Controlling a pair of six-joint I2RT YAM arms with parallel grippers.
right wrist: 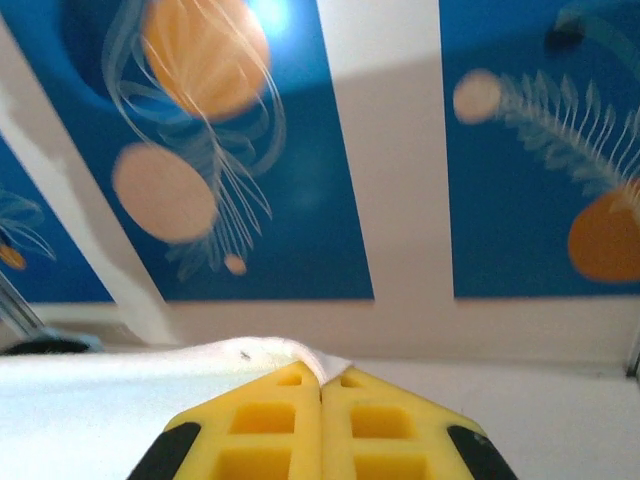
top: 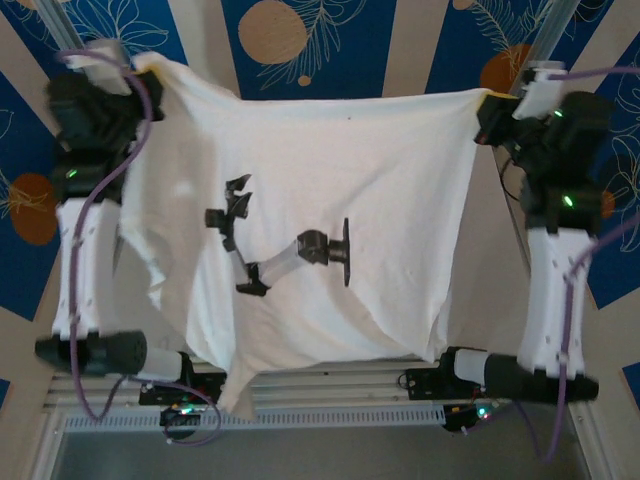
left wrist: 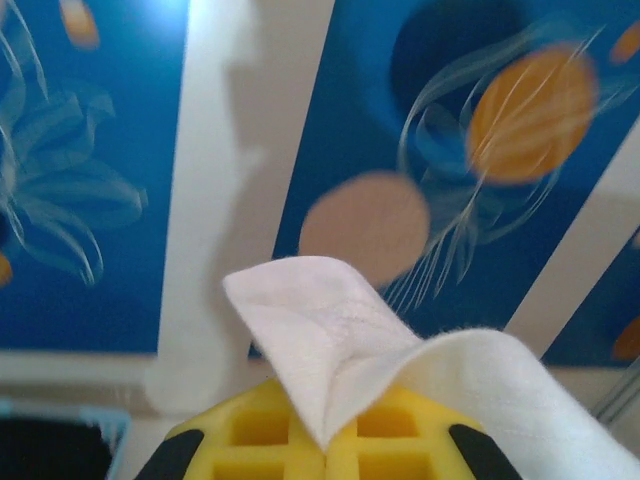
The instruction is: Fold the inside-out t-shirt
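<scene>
Pale desk (top: 300, 75); soft, light inside-out t-shirt (top: 330, 190) hangs limp, its corners pinched by the closed left gripper (left wrist: 325, 445) at 10 o'clock and right gripper (right wrist: 322, 400) at 2 o'clock.

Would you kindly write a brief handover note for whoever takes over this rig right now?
Left gripper: shut on one corner of the t-shirt.
Right gripper: shut on its opposite corner.
Shirt: stretched wide between the two raised grippers, over the plain table, lower edge hanging towards the arm bases.
Done: shirt picked up and spread.
Left: no fold shows yet; lay it flat, then fold.
</scene>
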